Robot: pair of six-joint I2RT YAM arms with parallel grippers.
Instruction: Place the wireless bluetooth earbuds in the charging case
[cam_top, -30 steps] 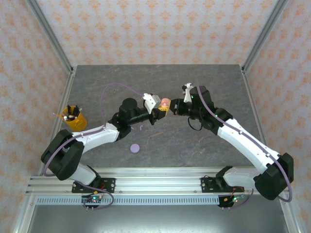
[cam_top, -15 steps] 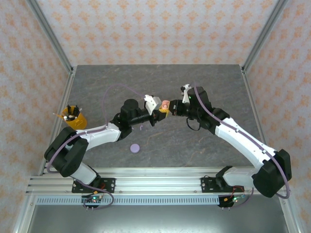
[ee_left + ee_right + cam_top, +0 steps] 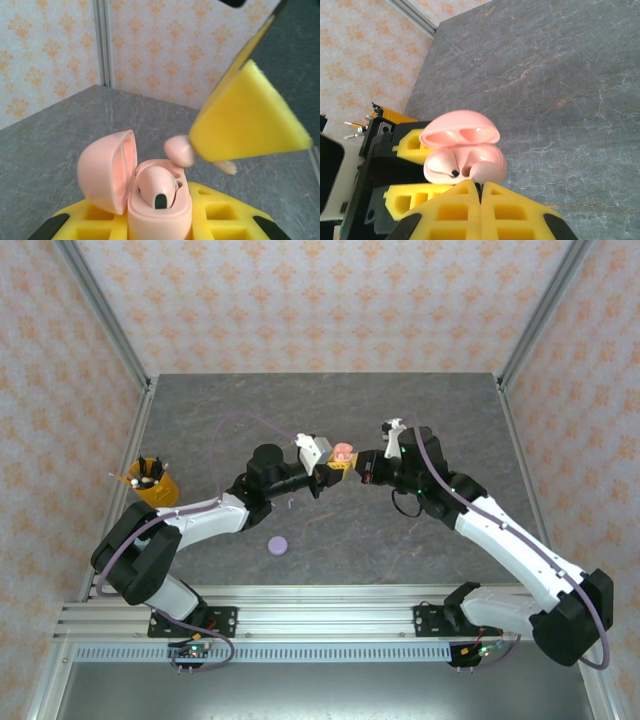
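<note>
My left gripper (image 3: 333, 469) is shut on the pale pink charging case (image 3: 160, 212) and holds it above the table with the lid (image 3: 107, 170) swung open. One pink earbud (image 3: 156, 186) sits in the case's left well. My right gripper (image 3: 480, 186) is shut on a second pink earbud (image 3: 488, 172), pinched at the very tips of its yellow pads (image 3: 247, 117). That earbud (image 3: 180, 150) hangs just over the empty well at the case's rim, its stem poking out beside the pad. From above, the two grippers meet at the case (image 3: 342, 451) over the table's middle.
A round lilac case (image 3: 278, 546) lies shut on the grey table (image 3: 430, 410) in front of the left arm, with a tiny lilac piece (image 3: 290, 504) just beyond it. An orange cup (image 3: 152, 485) of tools stands at the left edge.
The right wrist has turned and drawn slightly right, and its jaws have closed tighter on the earbud. The left arm and the case have stayed still.
</note>
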